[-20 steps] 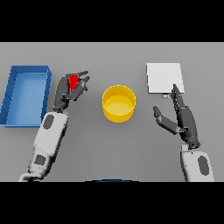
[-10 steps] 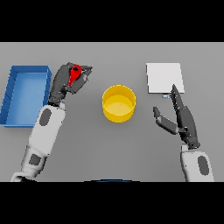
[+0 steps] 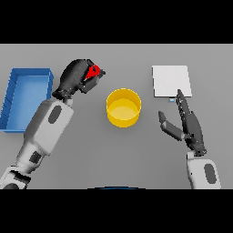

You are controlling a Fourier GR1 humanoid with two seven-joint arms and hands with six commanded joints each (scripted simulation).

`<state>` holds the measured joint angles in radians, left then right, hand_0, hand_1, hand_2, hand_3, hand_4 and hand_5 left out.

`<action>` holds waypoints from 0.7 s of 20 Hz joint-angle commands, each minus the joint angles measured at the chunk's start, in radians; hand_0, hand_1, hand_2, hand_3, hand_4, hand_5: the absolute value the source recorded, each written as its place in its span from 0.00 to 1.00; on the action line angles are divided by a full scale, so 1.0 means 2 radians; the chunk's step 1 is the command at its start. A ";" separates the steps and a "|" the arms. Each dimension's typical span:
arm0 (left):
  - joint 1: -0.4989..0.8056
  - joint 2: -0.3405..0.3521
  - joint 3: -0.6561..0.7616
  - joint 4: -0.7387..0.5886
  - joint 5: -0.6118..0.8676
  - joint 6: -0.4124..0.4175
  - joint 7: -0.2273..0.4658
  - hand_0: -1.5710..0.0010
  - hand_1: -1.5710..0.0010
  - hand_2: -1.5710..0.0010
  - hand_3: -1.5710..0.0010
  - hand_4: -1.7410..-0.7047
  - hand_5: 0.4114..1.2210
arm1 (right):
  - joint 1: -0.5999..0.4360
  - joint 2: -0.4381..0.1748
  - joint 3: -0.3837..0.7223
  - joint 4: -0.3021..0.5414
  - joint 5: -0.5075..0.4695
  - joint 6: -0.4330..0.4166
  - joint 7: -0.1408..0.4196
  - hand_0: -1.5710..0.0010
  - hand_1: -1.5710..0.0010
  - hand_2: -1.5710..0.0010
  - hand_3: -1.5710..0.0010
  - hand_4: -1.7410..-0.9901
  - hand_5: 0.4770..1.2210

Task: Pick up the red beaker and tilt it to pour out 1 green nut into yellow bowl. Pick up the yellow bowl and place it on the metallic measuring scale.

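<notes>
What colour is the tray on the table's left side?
Blue; the tray shows in the head view.

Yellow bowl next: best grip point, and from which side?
Take the yellow bowl at its right rim, coming from the right with the right hand. The bowl stands upright and open-topped, that hand is open beside it, and the left hand holds the red beaker.

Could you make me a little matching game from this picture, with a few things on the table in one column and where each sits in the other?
Things:
1. red beaker
2. yellow bowl
3. blue tray
4. scale

Places:
A. far left of the table
B. held in the left hand
C. just beyond the right hand
D. middle of the table

Pairs: 1-B, 2-D, 3-A, 4-C
</notes>
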<state>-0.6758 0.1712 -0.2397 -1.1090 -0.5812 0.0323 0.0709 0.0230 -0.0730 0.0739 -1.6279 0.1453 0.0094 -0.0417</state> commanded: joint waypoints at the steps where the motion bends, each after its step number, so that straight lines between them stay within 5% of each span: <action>1: -0.009 0.009 -0.016 0.003 -0.021 -0.011 0.010 0.00 0.00 0.00 0.00 0.03 0.89 | 0.005 0.000 0.001 -0.006 0.001 0.000 -0.005 1.00 1.00 1.00 1.00 0.61 0.29; 7: -0.063 0.038 -0.101 0.032 -0.105 -0.097 0.017 0.00 0.00 0.00 0.00 0.01 0.97 | 0.011 -0.005 0.001 -0.011 0.004 0.000 -0.006 1.00 1.00 1.00 1.00 0.60 0.29; 10: -0.093 0.050 -0.133 0.049 -0.139 -0.145 0.015 0.00 0.00 0.00 0.00 0.13 0.98 | 0.010 0.003 0.000 -0.012 -0.003 -0.002 0.007 1.00 1.00 1.00 1.00 0.61 0.27; 14: -0.139 0.046 -0.178 0.076 -0.185 -0.199 0.021 0.00 0.00 0.00 0.15 0.06 0.99 | 0.008 0.008 -0.007 -0.004 -0.021 0.005 0.010 1.00 1.00 1.00 1.00 0.61 0.22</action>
<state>-0.9547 0.2620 -0.5955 -0.9566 -0.9528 -0.3663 0.1115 0.0395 -0.0576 0.0593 -1.6367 0.1039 0.0194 -0.0228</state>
